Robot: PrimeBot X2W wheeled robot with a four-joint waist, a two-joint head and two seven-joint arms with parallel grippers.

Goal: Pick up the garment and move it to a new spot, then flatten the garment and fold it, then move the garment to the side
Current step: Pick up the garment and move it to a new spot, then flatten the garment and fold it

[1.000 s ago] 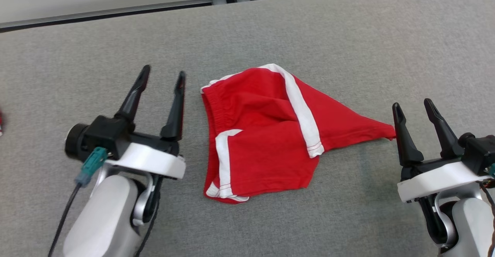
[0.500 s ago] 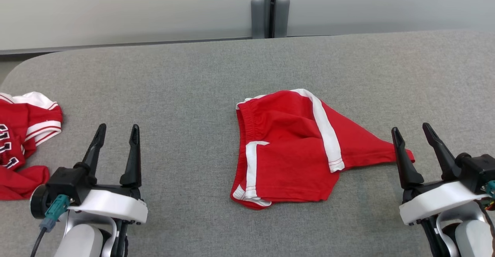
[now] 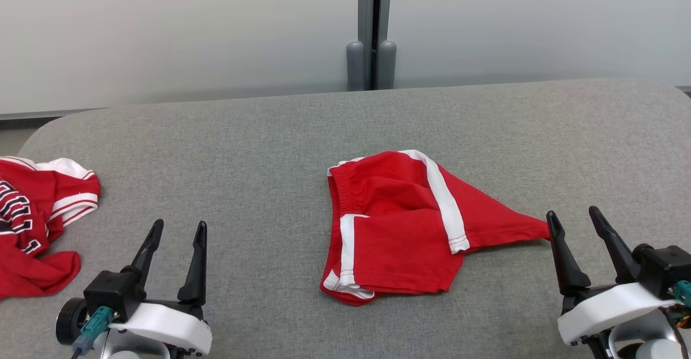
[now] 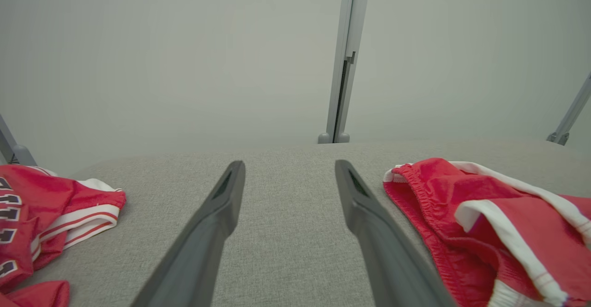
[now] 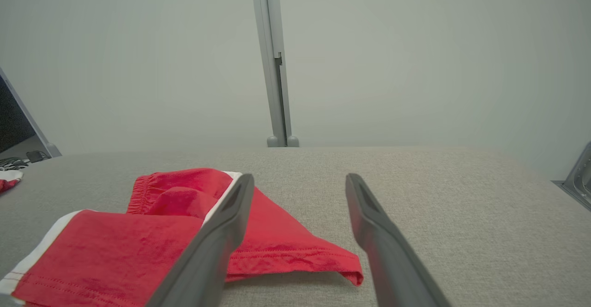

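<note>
1. Shorts [image 3: 399,224], red with white stripes, lie crumpled and partly folded over near the middle of the grey padded table [image 3: 259,132].
2. I see my left gripper [image 3: 180,224] with fingers spread, holding nothing, well apart from the shorts.
3. My right gripper [image 3: 572,213] is likewise spread and empty (one pointed corner of the shorts lies just beside its inner finger).
4. A red jersey [image 3: 38,224] sits at the table's left edge.

Premises: a robot test lab or enclosed work cell. Evidence: a grey fabric-covered worktop [image 3: 259,132] with rounded corners, backed by plain pale partition panels [image 3: 162,29] that meet at a grey metal post [image 3: 371,19].
</note>
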